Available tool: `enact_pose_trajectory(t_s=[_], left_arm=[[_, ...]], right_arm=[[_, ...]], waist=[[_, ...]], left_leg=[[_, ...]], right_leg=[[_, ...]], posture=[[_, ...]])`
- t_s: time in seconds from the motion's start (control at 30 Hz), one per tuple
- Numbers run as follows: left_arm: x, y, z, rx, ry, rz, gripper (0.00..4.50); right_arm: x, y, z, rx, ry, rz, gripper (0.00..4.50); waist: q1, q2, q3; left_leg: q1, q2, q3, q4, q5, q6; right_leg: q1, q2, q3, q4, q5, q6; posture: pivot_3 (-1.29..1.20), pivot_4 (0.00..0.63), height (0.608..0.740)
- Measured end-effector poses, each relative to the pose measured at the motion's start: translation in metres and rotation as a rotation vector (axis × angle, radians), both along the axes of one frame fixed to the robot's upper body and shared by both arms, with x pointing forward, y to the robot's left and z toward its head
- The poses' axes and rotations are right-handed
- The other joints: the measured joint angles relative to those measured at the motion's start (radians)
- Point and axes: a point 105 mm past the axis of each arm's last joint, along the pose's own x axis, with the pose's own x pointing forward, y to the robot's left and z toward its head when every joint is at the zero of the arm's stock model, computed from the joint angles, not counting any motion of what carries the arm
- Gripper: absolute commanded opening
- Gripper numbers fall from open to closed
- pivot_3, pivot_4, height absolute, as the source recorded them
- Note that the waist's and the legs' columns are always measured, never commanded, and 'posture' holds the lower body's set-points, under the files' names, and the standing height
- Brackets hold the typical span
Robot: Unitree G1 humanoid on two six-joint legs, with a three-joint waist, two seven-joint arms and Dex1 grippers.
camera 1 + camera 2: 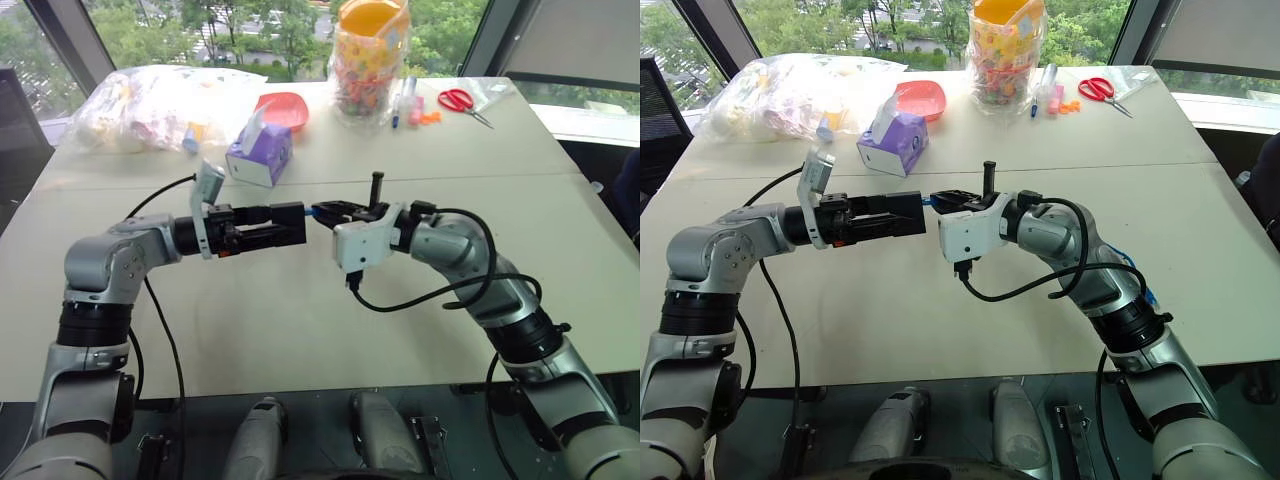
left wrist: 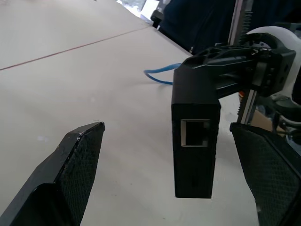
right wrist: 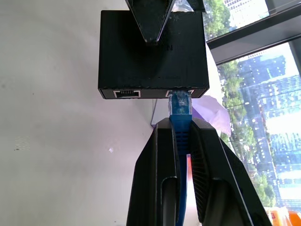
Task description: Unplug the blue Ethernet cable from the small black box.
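The small black box (image 2: 195,136) hangs above the table (image 1: 300,330), carried by the plug of the blue Ethernet cable (image 3: 180,101), which sits in one of its ports. My right gripper (image 3: 181,123) is shut on the cable just behind that plug. An empty port on another side of the box faces my left wrist camera. My left gripper (image 2: 167,129) is open, with one finger on each side of the box and a gap to both. From the head, the two grippers meet tip to tip over the table's middle, the box (image 1: 291,223) between them. More blue cable (image 2: 162,75) lies on the table behind.
A purple tissue box (image 1: 260,152), a red bowl (image 1: 285,108) and a full plastic bag (image 1: 150,105) stand at the back left. A jar of coloured bits (image 1: 370,55), pens (image 1: 405,100) and red scissors (image 1: 462,100) are at the back right.
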Motion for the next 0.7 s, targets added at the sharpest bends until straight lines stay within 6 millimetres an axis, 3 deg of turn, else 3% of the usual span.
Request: enact_pose_trajectory(t_s=[0.1, 0.33, 0.5, 0.57, 0.7], left_arm=[[0.0, 0.0, 0.0, -0.002, 0.005, -0.003, 3.56], [-0.004, -0.008, 0.002, -0.038, 0.001, -0.036, 0.5], [-0.007, -0.007, 0.001, -0.03, 0.006, -0.039, 0.5], [-0.009, -0.006, 0.0, -0.022, 0.006, -0.047, 0.5], [-0.012, 0.006, -0.002, 0.024, 0.014, -0.046, 0.5]], right_arm=[[-0.001, 0.0, 0.0, -0.007, 0.006, 0.002, 0.0], [-0.002, 0.001, -0.001, -0.026, 0.023, 0.009, 0.0], [-0.005, 0.002, 0.0, -0.034, 0.062, 0.016, 0.0], [-0.007, 0.003, 0.0, -0.024, 0.114, 0.019, 0.91], [-0.009, -0.004, 0.011, 0.111, 0.42, 0.005, 2.81]], waist=[[0.005, 0.0, 0.0], [0.006, 0.0, 0.0], [0.004, 0.0, 0.0], [0.005, 0.0, 0.0], [0.005, 0.0, 0.0]], left_leg=[[0.0, 0.0, 0.0, 0.0, 0.0, 0.0], [0.0, 0.0, 0.0, 0.0, 0.0, 0.0], [0.0, 0.0, 0.0, 0.0, 0.0, 0.0], [0.0, 0.0, 0.0, 0.0, 0.0, 0.0], [0.0, 0.0, -0.001, 0.0, 0.0, 0.0]], right_leg=[[0.0, 0.0, 0.0, 0.0, 0.0, 0.0], [0.0, 0.0, 0.0, 0.0, 0.0, 0.0], [0.0, 0.0, 0.0, 0.0, 0.0, 0.0], [0.0, 0.0, 0.0, 0.0, 0.0, 0.0], [0.0, 0.0, 0.0, 0.0, 0.0, 0.0]], posture=[[0.0, 0.15, 0.74], [0.0, 0.15, 0.74], [0.0, 0.15, 0.74], [0.0, 0.15, 0.74], [0.0, 0.15, 0.74]])
